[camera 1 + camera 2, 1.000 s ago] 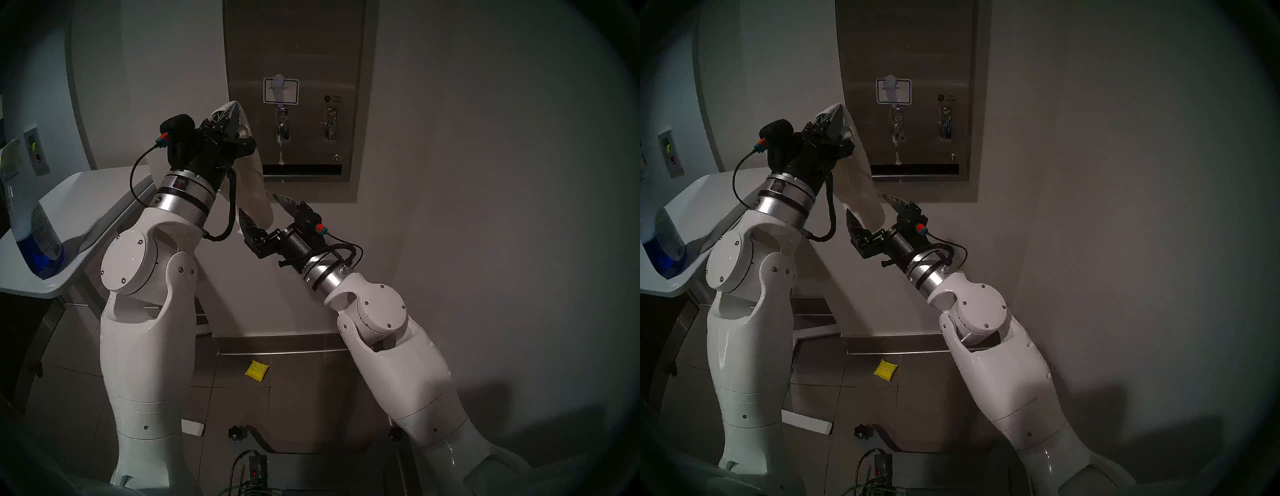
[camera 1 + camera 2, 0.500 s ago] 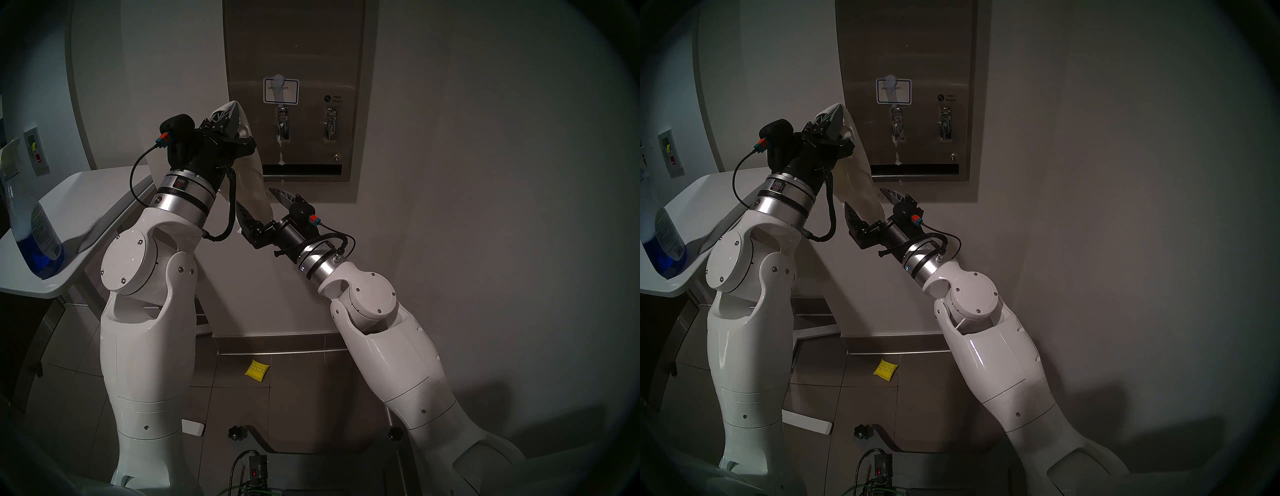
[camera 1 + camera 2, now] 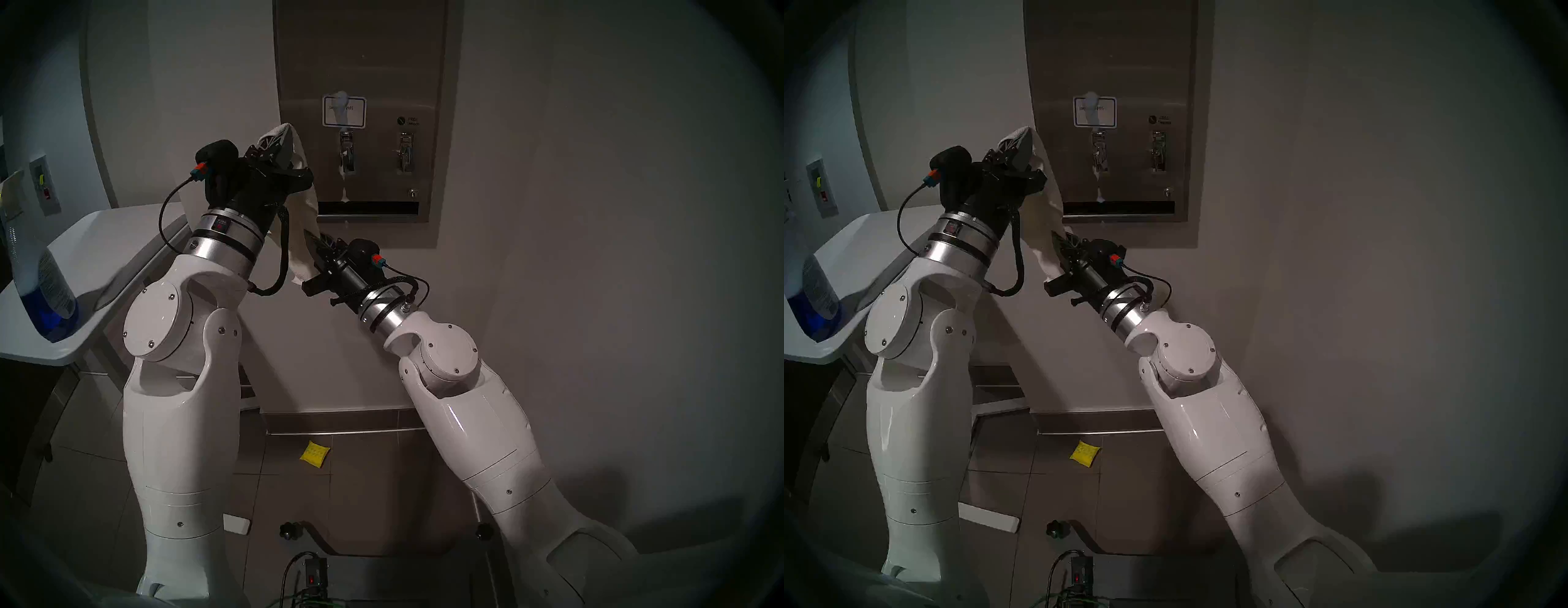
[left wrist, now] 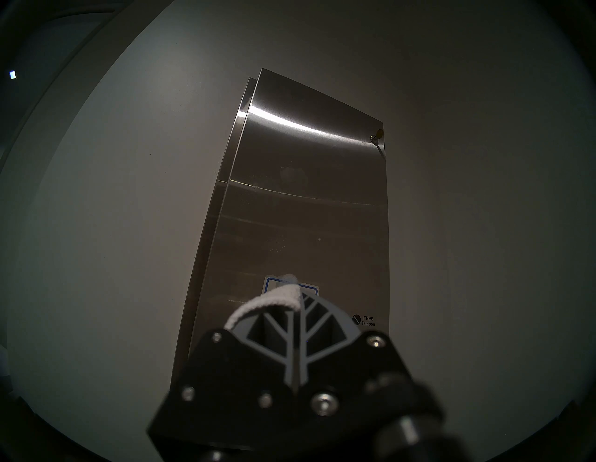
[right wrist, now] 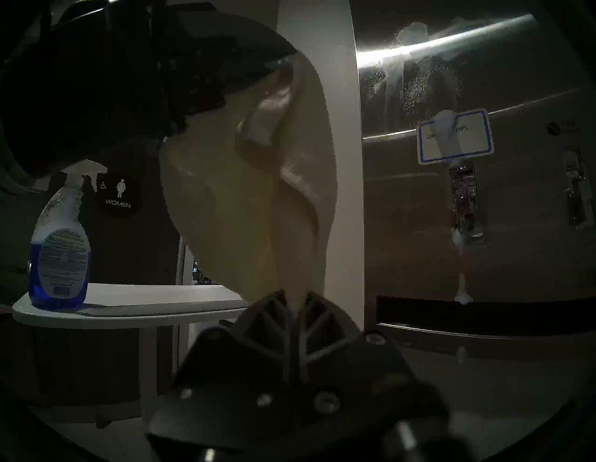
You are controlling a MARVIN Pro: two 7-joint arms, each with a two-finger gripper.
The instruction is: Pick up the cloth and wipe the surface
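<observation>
Fingers first: in the head left view, the left gripper (image 3: 283, 142) at centre-left is clamped shut on the top edge of the cloth (image 3: 303, 212), which hangs down from it. Below, near the frame's middle, the right gripper (image 3: 316, 248) has its fingers drawn together on the cloth's lower part. The steel dispenser front (image 3: 373, 63) fills the upper centre, with white foam streaking over its label (image 3: 344, 111) down toward the dark slot (image 3: 368, 208).

The head right view shows the same: cloth (image 3: 1047, 220) stretched between both grippers, just left of the dispenser and apparently apart from it.

In the left wrist view, the closed fingers (image 4: 283, 329) at lower centre pinch a rolled cloth edge (image 4: 267, 301), with the dispenser front (image 4: 306, 193) rising behind.

In the right wrist view, the fingers (image 5: 274, 322) at bottom centre are nearly closed around the cloth's (image 5: 258, 193) hanging end.

Judged from this, pickup is done; wiping has not begun, since foam remains on the steel. The two levers (image 5: 464, 200) protrude into the wiping path. A spray bottle (image 5: 59, 251) stands on the white table (image 5: 129, 309) at left; a yellow pad (image 3: 314, 454) lies on the floor, clear of the work.
</observation>
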